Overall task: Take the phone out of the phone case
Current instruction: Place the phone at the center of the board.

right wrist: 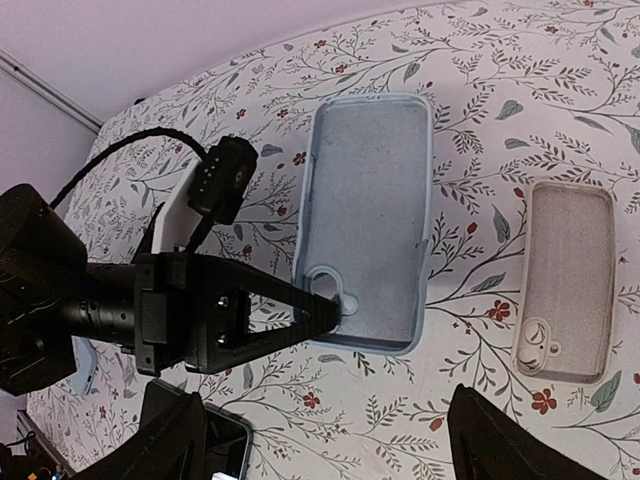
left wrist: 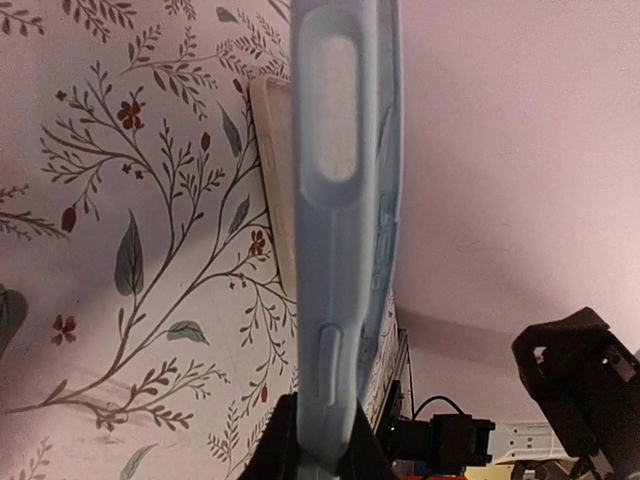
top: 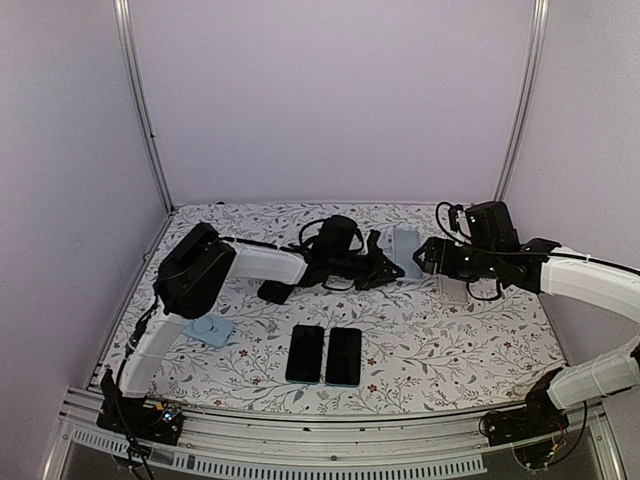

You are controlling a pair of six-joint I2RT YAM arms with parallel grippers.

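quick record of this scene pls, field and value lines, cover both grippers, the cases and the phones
left gripper: shut on the blue case, at the camera-hole end
blue case: empty, inner face toward the right wrist camera
right gripper: open, holding nothing, facing the blue case
clear case: empty, flat on the table, apart from the blue case
phones: two, dark, side by side on the table near the arm bases
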